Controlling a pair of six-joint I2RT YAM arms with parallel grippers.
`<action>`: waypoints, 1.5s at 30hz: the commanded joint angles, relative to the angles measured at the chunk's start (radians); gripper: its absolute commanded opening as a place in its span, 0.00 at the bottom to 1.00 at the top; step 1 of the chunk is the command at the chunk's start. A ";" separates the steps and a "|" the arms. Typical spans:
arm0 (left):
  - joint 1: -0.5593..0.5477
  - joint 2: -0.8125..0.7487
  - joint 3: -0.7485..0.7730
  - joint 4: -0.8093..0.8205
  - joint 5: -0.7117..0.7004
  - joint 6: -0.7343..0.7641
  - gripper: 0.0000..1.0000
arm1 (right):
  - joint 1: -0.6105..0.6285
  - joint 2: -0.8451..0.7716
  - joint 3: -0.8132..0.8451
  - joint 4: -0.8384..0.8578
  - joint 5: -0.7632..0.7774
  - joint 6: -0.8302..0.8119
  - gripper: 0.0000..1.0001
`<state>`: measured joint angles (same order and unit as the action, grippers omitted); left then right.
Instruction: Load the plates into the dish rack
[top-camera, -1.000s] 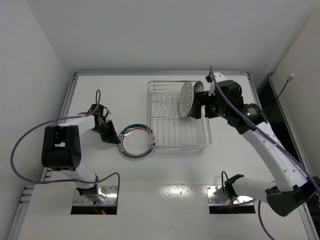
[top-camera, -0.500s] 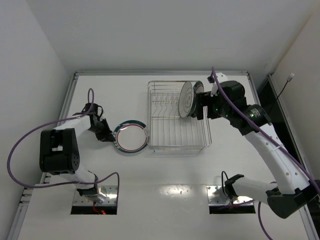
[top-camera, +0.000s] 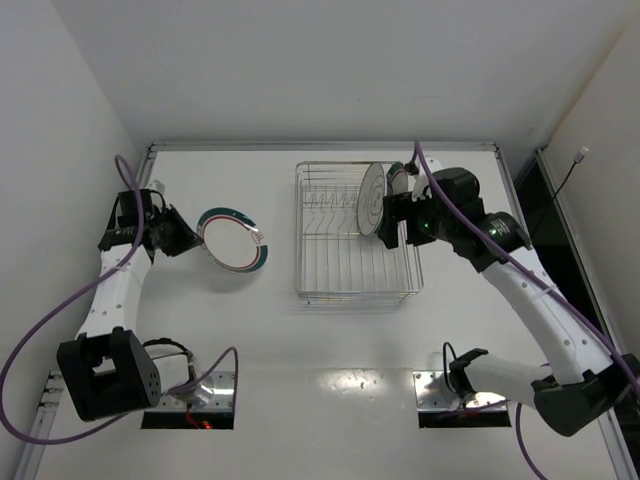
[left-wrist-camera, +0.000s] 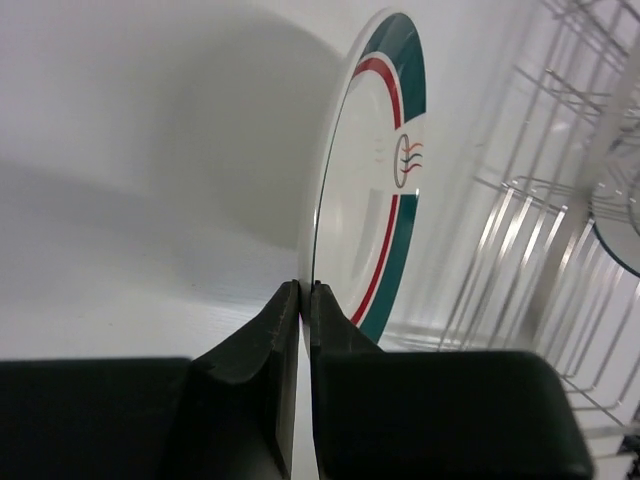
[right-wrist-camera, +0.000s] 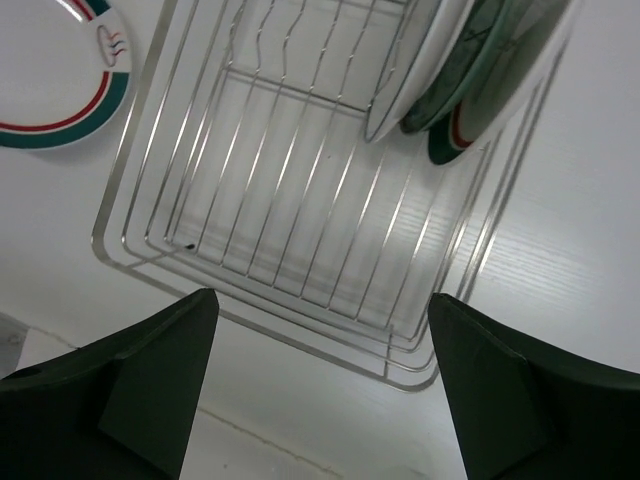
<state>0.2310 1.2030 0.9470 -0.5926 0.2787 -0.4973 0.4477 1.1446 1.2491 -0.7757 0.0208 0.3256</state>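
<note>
The held plate (top-camera: 235, 240) outside the dish rack (top-camera: 358, 296), the racked plates (top-camera: 372, 197) inside it.

The held plate is tilted in the air, face up, its rim between the two fingertips of the left gripper (left-wrist-camera: 305, 290), and it reaches out ahead of them. The dish rack lies to the right of those fingers. Ahead of the right gripper (right-wrist-camera: 320, 300) the rack spans the gap between its fingers. The racked plates stand upright at the rack's far end, beyond the right-hand finger, and the held plate lies outside the rack, beyond the left-hand finger.

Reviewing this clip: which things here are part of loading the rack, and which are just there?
Part of the job: green-rimmed plate, pinched in the left hand; dish rack; racked plates; open right hand over the rack.
Just there: purple cables; table.
</note>
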 joint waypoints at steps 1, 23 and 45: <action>0.008 -0.063 0.055 0.043 0.155 0.000 0.00 | -0.003 0.010 -0.052 0.076 -0.139 0.016 0.84; -0.116 -0.255 0.030 0.214 0.498 -0.242 0.00 | -0.052 0.147 -0.502 1.165 -0.880 0.650 0.95; -0.481 -0.183 0.099 0.068 0.077 -0.224 0.46 | -0.121 0.169 -0.380 0.927 -0.797 0.533 0.00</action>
<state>-0.2428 1.0088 0.9619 -0.4335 0.4511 -0.7918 0.3580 1.3972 0.7563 0.3313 -0.8543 1.0225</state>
